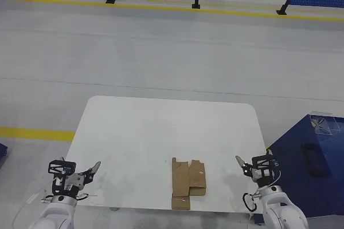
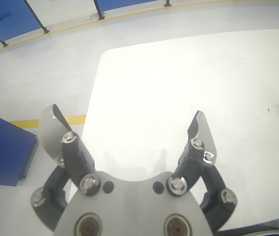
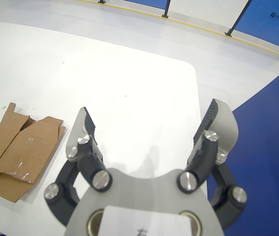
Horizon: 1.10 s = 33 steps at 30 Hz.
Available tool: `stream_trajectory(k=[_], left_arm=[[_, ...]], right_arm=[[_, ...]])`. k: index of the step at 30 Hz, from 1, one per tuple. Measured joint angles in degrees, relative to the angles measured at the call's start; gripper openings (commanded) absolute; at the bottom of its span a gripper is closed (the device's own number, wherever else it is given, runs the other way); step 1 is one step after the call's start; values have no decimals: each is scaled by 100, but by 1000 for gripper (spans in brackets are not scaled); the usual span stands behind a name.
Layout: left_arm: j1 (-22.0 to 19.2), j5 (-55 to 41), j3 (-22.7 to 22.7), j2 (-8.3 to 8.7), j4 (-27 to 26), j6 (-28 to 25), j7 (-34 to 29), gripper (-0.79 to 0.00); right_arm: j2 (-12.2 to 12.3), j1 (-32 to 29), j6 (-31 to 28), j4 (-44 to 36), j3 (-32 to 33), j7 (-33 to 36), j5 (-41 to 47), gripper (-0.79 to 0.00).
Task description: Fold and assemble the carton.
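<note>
The brown carton [image 1: 188, 183] lies flattened — unfolded, glossy tape showing — near the table's [image 1: 160, 131] front edge.

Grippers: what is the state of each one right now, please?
Left gripper: open, holding nothing.
Right gripper: open, holding nothing.

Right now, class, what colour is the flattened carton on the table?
The carton is plain brown; the right wrist view shows it best.

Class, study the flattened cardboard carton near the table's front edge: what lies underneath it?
The flattened carton lies flat on the white table; bare tabletop shows beside it. Its own folded panels overlap, so anything between or beneath them is hidden.
</note>
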Motion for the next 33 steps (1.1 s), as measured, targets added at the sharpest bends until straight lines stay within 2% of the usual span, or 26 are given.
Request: stream_trajectory(k=[10,13,16,19,21,23,26,29,33], left_arm=[[0,0,0,0,0,0,0,0],[0,0,0,0,0,0,0,0],[0,0,0,0,0,0,0,0],[0,0,0,0,0,0,0,0],[0,0,0,0,0,0,0,0],[0,0,0,0,0,0,0,0],[0,0,0,0,0,0,0,0],[0,0,0,0,0,0,0,0],[0,0,0,0,0,0,0,0]], right_arm=[[2,-7,3,22,3,22,-21,0],[-19,66,-98,36,-2,368,-26,0],[-36,182,-938,249,145,630,1045,0],[-45,381,-1899,661,107,1405,3095,0],[-33,601,-2384,1031,70,2321,4668,0],[-3,922,-2494,1512,66,3510,6357,0],[56,1464,-1925,2212,83,5090,8187,0],[87,1845,-1839,2739,-7,5850,8804,0],[107,2127,-2063,3165,-186,6277,8529,0]])
